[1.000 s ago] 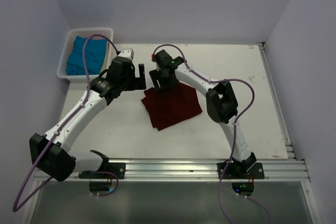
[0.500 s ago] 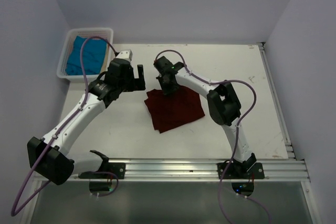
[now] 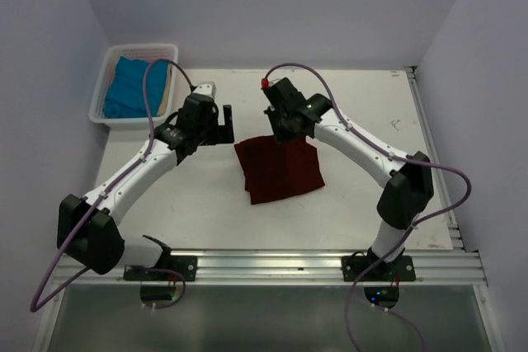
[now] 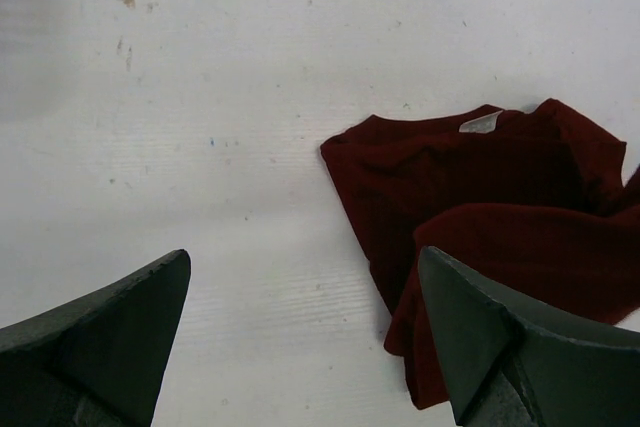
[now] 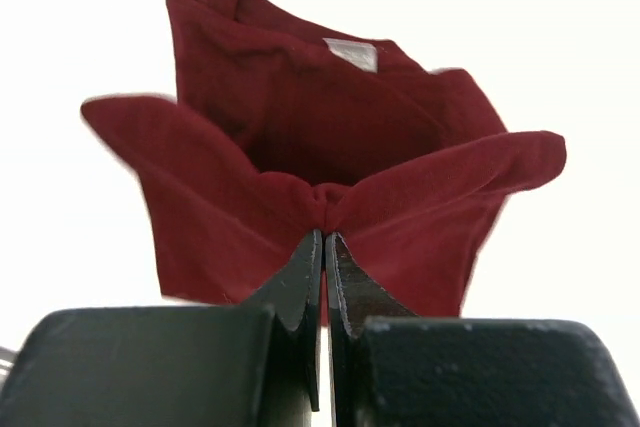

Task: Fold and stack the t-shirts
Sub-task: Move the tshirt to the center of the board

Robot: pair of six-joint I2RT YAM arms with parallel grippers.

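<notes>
A dark red t-shirt (image 3: 279,171) lies folded at the middle of the table. My right gripper (image 3: 283,133) is shut on its far edge. In the right wrist view the gripper (image 5: 325,237) pinches a bunched fold of the red t-shirt (image 5: 300,147) and lifts it off the table, a white neck label showing. My left gripper (image 3: 216,121) hovers open just left of the shirt's far left corner. In the left wrist view that gripper (image 4: 305,282) holds nothing, and the red t-shirt (image 4: 480,197) lies close to its right finger. A blue t-shirt (image 3: 132,88) lies in the basket.
A white basket (image 3: 103,80) stands at the table's far left corner, with something tan beside the blue cloth. A metal rail (image 3: 280,265) runs along the near edge. Purple walls close in the table at the back and both sides.
My right gripper closed on the shirt's far edge and moved right with it, and the shirt slid a little right. The left gripper stayed almost in place, still open.
</notes>
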